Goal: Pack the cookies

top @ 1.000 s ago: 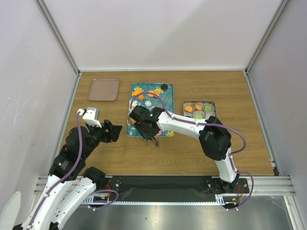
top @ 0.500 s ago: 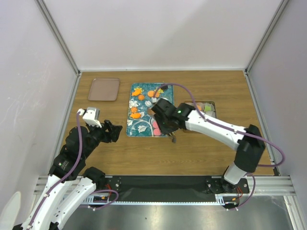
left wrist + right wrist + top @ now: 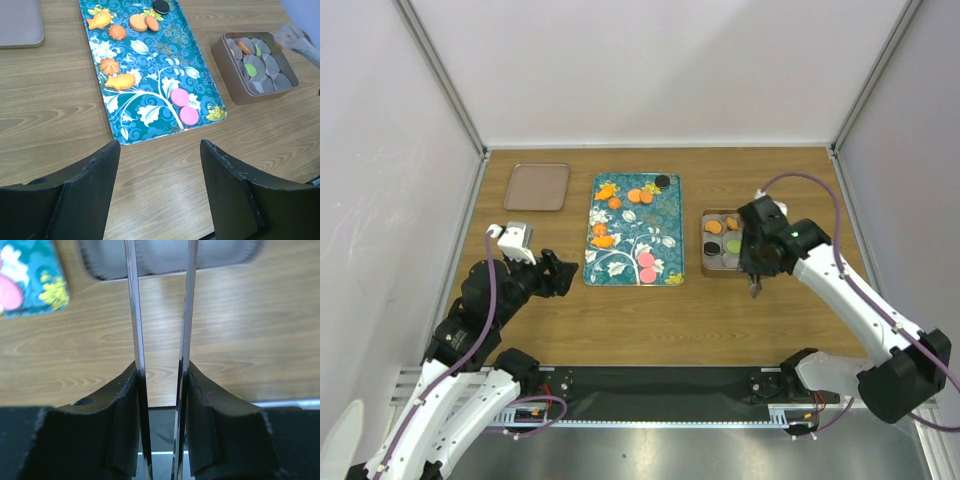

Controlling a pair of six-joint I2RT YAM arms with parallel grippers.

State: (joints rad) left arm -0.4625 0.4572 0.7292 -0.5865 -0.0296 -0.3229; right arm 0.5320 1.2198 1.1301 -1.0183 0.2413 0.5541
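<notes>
Cookies lie on the teal floral tray [image 3: 665,240]: orange ones [image 3: 640,195] and a black one [image 3: 662,181] at the far end, two pink ones [image 3: 180,96] near the front. The metal tin [image 3: 250,95] of paper cups holds an orange [image 3: 714,227], a green [image 3: 734,245] and a black cookie. My right gripper [image 3: 160,375] is shut on metal tongs [image 3: 132,315] at the tin's near right side. The tong tips run out of the right wrist view. My left gripper [image 3: 160,150] is open over bare wood, left of the tray's near corner.
A brown empty tray [image 3: 536,186] sits at the back left. Enclosure walls and posts stand on three sides. The aluminium rail [image 3: 660,385] with the arm bases runs along the near edge.
My right arm swung right with the tongs, from the floral tray's near edge to the tin. The left arm has barely shifted.
</notes>
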